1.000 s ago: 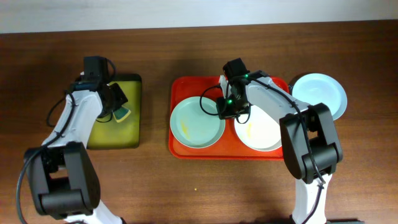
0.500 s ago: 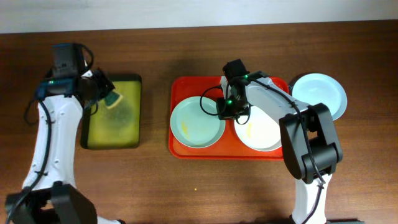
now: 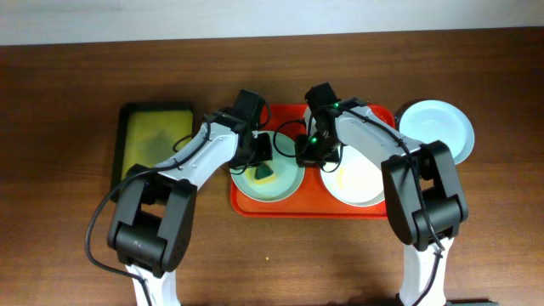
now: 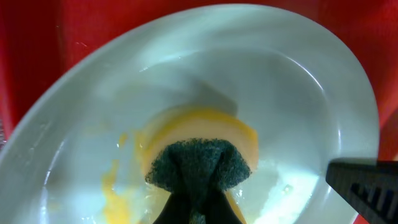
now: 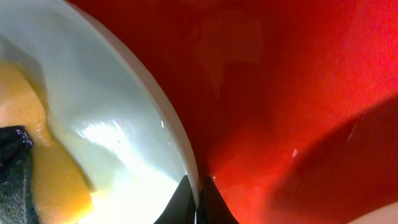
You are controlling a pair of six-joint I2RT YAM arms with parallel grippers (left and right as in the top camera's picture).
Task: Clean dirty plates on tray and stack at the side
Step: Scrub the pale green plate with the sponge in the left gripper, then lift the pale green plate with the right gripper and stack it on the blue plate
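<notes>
The red-orange tray (image 3: 246, 204) holds a pale mint plate (image 3: 285, 185) at its left and a white plate (image 3: 361, 183) with a yellow smear at its right. A second mint plate (image 3: 442, 127) lies on the table right of the tray. My left gripper (image 3: 262, 161) is shut on a yellow-and-green sponge (image 4: 199, 158), pressed on the left plate (image 4: 298, 93) beside a yellow smear (image 4: 112, 186). My right gripper (image 3: 308, 155) is shut on that plate's right rim (image 5: 180, 155); the red tray (image 5: 298, 93) shows beside it.
A black-rimmed yellow-green tray (image 3: 153, 140) lies on the brown table at the left. The tray's raised rim surrounds both plates. Both arms meet over the tray's left half.
My left arm has swung from the yellow-green tray across to the red tray, carrying the sponge onto the left mint plate. The right gripper has stayed on the plate's rim.
</notes>
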